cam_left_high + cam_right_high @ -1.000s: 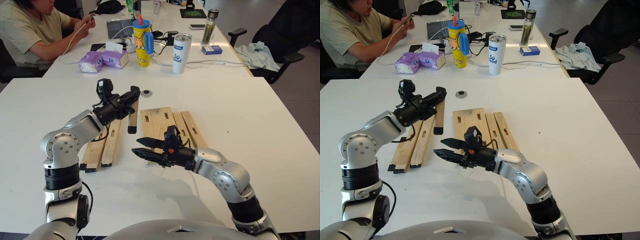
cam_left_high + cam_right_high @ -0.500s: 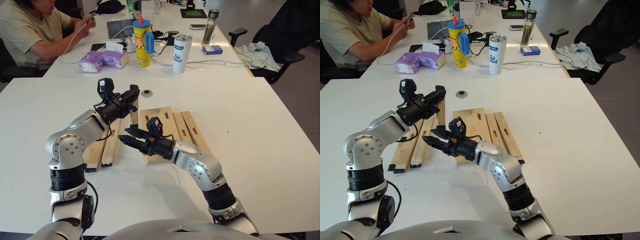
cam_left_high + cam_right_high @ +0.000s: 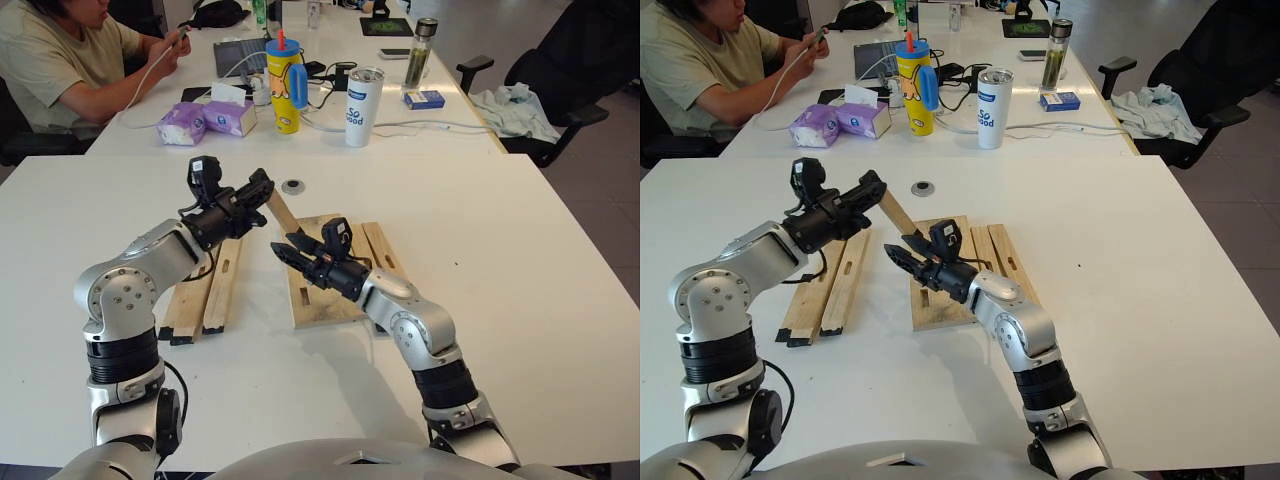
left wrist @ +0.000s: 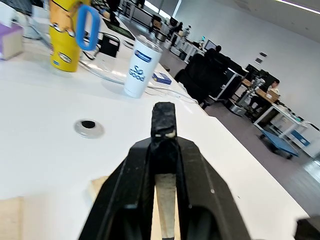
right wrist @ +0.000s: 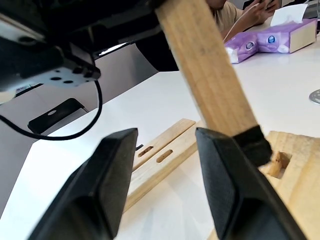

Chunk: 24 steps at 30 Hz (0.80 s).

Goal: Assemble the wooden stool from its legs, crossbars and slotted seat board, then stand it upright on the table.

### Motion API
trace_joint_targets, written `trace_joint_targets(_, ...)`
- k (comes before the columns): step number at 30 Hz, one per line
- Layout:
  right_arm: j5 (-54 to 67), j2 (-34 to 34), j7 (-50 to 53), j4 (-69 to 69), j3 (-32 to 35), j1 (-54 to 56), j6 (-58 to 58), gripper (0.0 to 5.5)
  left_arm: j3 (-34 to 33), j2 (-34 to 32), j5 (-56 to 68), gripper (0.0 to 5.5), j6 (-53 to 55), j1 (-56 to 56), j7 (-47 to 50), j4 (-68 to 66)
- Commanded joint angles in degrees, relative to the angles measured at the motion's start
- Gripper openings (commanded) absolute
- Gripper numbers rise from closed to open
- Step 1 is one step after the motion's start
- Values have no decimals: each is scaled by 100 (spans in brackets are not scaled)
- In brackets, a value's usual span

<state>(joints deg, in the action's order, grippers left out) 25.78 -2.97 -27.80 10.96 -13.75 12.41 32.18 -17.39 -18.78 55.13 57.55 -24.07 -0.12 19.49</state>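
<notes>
- The left claw [image 3: 260, 190] is gripping the leg [image 3: 283, 215] and has tilted it from near upright, so its dark tip is now pointing at the seat board [image 3: 318, 304] lying on the bench [image 3: 520, 250] at frame centre.
- The right claw [image 3: 287, 248], open, is arriving from lower centre, just beside that tip.
- Laying the leg with the pieces on the left is probably next.

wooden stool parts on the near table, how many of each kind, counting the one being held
black-tipped pieces: 6, one in the left gripper, five lying flat
wide seat board: 1
total: 7
</notes>
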Motion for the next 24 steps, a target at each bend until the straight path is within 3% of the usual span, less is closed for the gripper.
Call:
trace_joint_targets(1,-213,-374,192,235,369,-483,-189,215,-152,-329,-531,42,-328,308,262,813)
trace_joint_targets(9,-526,-446,1153,-314,1647,-238,-885,215,-129,63,-1565,42,-1303,1958,295,1267)
trace_joint_targets(14,-559,-502,1170,-445,1771,-162,-963,215,-61,102,-1867,42,-1575,2341,103,1117)
trace_joint_targets(24,-522,-346,1142,-425,1663,-272,-983,215,177,102,-2177,41,-1783,1971,-276,315)
